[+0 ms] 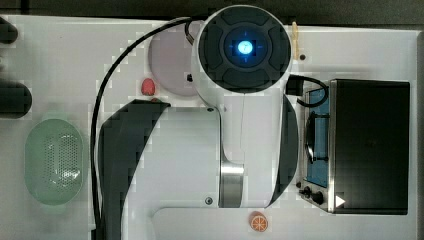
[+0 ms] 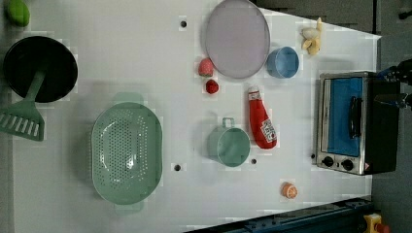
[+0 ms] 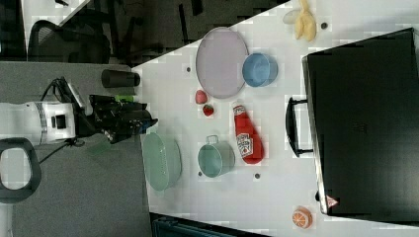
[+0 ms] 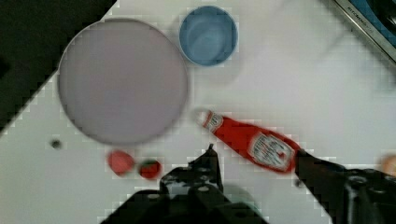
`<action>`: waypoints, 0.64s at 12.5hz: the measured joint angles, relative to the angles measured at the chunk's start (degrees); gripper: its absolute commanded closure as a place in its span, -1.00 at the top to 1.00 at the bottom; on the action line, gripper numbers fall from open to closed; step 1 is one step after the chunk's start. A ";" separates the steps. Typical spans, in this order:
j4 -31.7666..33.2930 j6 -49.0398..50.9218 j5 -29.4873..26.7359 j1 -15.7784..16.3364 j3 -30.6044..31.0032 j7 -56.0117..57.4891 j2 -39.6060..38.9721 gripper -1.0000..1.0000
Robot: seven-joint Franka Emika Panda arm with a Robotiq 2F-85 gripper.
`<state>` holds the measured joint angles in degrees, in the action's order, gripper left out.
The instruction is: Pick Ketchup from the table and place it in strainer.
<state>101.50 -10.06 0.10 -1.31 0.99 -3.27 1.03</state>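
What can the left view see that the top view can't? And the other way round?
The left view has, and the top view lacks, the red Ketchup bottle lying on the table, the teal cup beside it and the blue bowl. In the top view the big white robot arm covers that middle part of the table; the left view has no such arm. Both have the mint-green strainer, the purple plate, the toaster oven and the orange slice.

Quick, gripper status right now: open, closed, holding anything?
Gripper: open, holding nothing; the Ketchup lies on the table below it.
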 measured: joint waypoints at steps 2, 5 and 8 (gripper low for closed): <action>1.96 9.07 -0.40 -2.72 1.49 0.12 4.03 0.80; 2.74 9.80 -1.65 -4.04 0.82 2.30 10.03 1.00; 2.91 7.61 -1.51 -4.92 1.15 5.82 10.02 1.00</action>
<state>104.41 -2.45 -1.41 -6.23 2.14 2.55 11.05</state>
